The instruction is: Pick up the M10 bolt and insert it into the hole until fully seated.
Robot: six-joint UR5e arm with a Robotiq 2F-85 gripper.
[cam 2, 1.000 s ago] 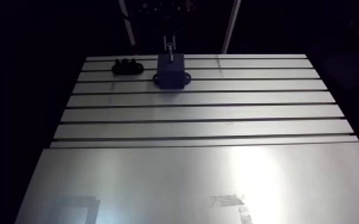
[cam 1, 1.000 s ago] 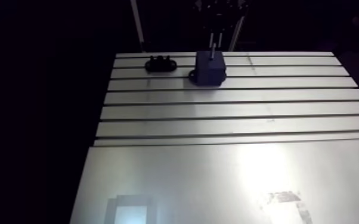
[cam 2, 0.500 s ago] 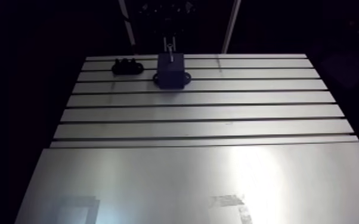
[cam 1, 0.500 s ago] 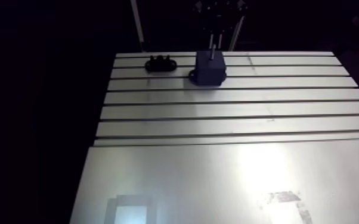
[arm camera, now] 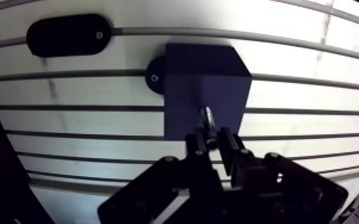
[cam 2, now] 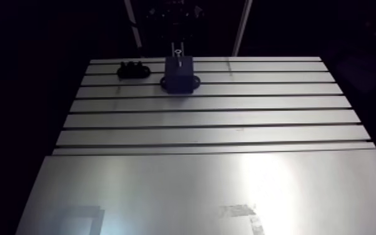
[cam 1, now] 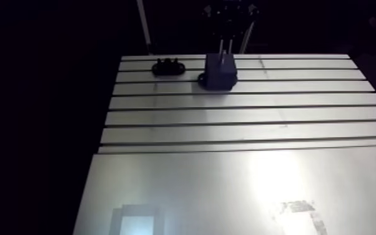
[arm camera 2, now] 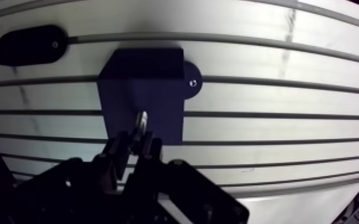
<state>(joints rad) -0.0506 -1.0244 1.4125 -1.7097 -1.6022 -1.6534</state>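
Arm view first: the slotted tabletop (cam 1: 240, 119) has a dark block (cam 1: 220, 73) sitting near its far edge, with a small black holder (cam 1: 168, 65) just beside it on the same far rows. The gripper (cam 1: 226, 45) hangs straight above the block, but it's tiny and dark from here, so you can't read the fingers in this view.

Wrist view is way more useful. The gripper (arm camera: 212, 140) is right over the block (arm camera: 200, 71), and its two fingers (arm camera: 197, 146) are pinched on the bolt (arm camera: 208, 119) – the shiny shank sticks out ahead of the fingertips and points down at the block's top face. The tip looks like it's at or just touching that face; can't tell whether it's actually gone into the hole. The block has a round flange (arm camera: 154, 78) with a screw on one side, and the oval holder (arm camera: 68, 36) lies beyond that, apart from the block.
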